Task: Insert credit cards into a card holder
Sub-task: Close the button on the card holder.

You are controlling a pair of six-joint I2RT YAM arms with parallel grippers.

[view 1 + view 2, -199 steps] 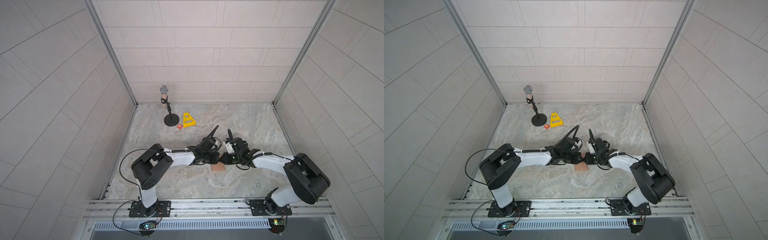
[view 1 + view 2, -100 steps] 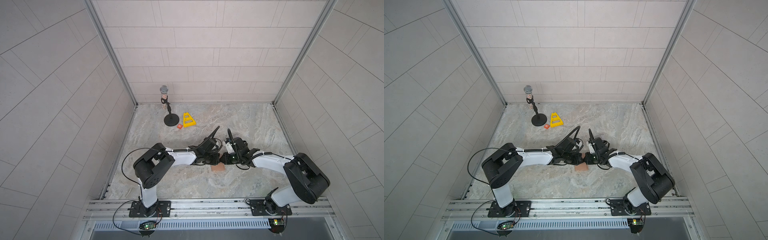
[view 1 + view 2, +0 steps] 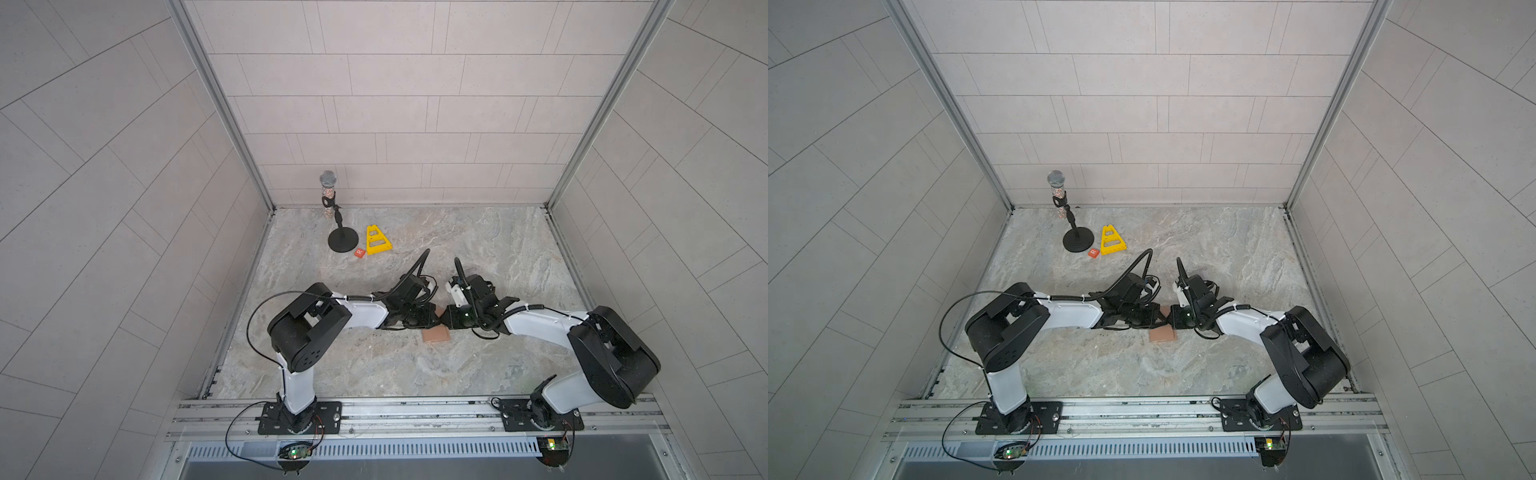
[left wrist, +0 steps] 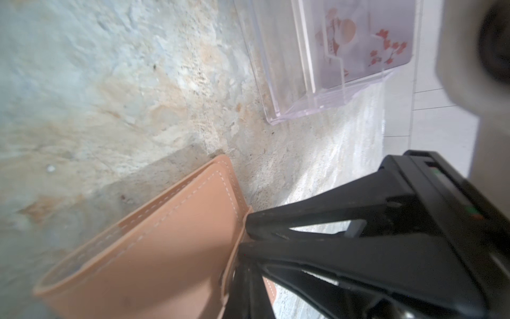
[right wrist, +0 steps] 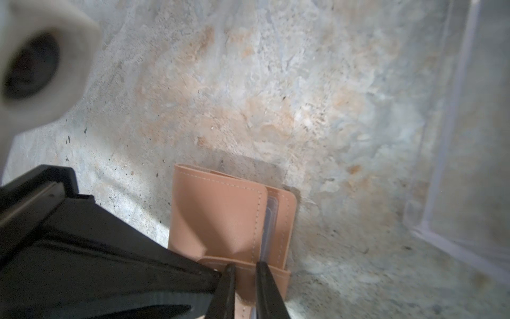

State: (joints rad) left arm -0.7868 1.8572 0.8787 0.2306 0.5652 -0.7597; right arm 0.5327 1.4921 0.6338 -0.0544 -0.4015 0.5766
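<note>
The tan card holder (image 5: pixel 220 215) lies folded on the marble floor, partly under both grippers in both top views (image 3: pixel 436 335) (image 3: pixel 1163 333). My right gripper (image 5: pixel 245 287) is shut on its strap tab (image 5: pixel 271 272), one finger on each side. My left gripper (image 4: pixel 245 292) is shut, and its tips touch the strap end of the holder (image 4: pixel 165 248); whether it pinches anything I cannot tell. Of the credit cards, only one with a pale picture (image 4: pixel 367 41) shows, standing in a clear stand. In the top views the grippers meet tip to tip (image 3: pixel 432 320) (image 3: pixel 448 318).
The clear plastic stand (image 4: pixel 289 82) sits just beyond the holder and shows blurred in the right wrist view (image 5: pixel 469 165). At the back left stand a microphone on a round base (image 3: pixel 343 241), a yellow triangular piece (image 3: pixel 376 241) and an orange tile marked R (image 3: pixel 360 252).
The left arm's upper links have shifted slightly to the right. Both grippers stay where they were at the card holder.
</note>
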